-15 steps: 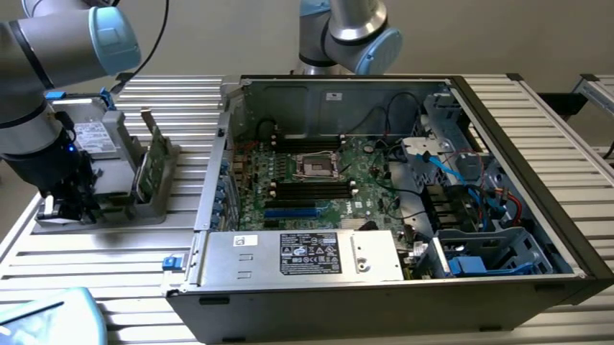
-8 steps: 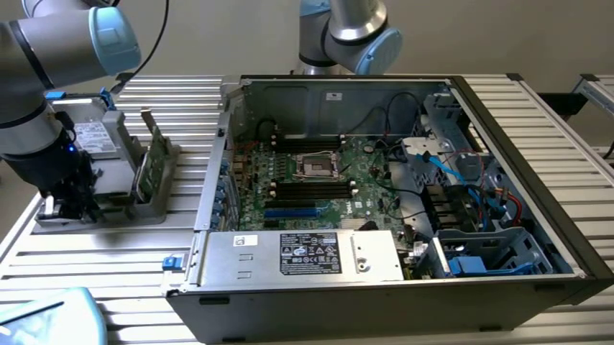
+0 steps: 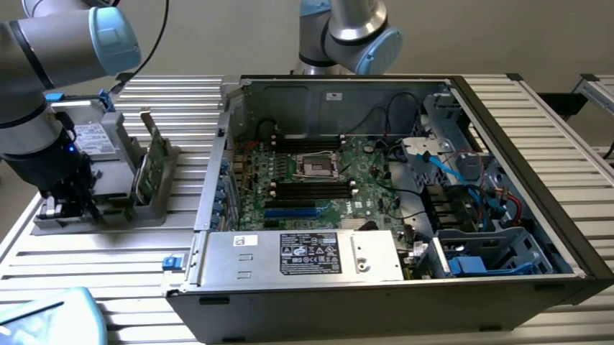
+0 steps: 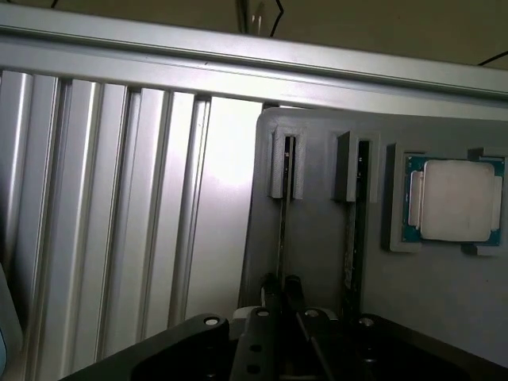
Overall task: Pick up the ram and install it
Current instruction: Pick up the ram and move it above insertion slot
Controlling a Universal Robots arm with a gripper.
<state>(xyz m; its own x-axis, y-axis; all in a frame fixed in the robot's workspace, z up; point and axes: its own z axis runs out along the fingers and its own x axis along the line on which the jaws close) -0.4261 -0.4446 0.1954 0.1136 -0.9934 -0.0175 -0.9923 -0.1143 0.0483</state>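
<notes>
In the exterior view we see the gripper (image 3: 69, 205) down at the grey holder (image 3: 120, 214), to the exterior view's left of the open computer case (image 3: 317, 108). In the wrist view its fingers (image 4: 271, 287) clamp the ram (image 4: 282, 214) — edge-on, upright in its holder slot, with the processor (image 4: 456, 198) nearby.

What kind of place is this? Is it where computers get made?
Probably a robot lab or workshop for putting computers together: a robot arm stands over a slatted metal table, beside an open computer case with its motherboard showing.
</notes>
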